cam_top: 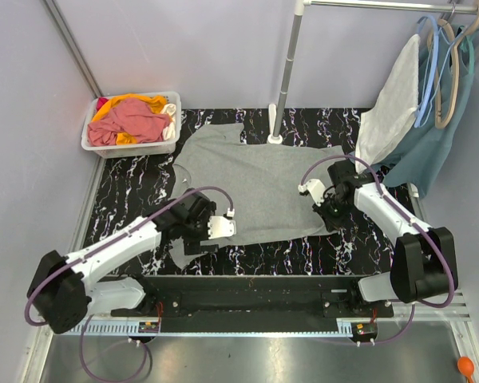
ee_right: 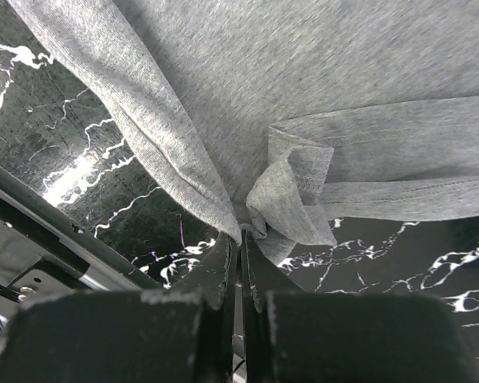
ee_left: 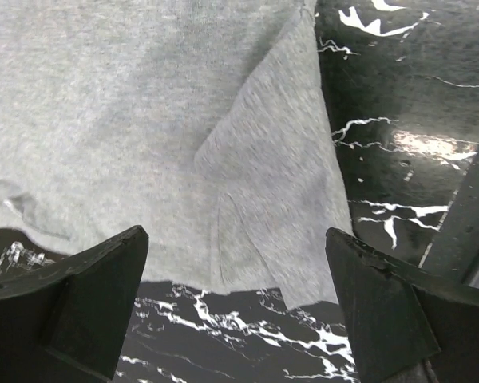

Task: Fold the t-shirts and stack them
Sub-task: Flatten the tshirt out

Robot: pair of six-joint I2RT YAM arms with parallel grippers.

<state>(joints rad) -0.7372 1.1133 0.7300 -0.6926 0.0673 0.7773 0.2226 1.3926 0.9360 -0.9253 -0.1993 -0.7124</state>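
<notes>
Folding looks barely started: the grey t-shirt point(cam_top: 263, 183) lies spread on the table point(cam_top: 128, 191), one near corner pinched tight in the right gripper point(ee_right: 241, 235), the left gripper point(ee_left: 235, 319) splayed empty over the other, while the pink and orange shirts point(cam_top: 132, 120) sit in the bin point(cam_top: 88, 142).

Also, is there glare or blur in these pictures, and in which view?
Top external: even light, sharp, soft shadows only. Left wrist: a bright glare patch on the black table; the grey t-shirt looks slightly soft. Right wrist: similar glare on the table at left; the t-shirt near the top is blurred.
</notes>
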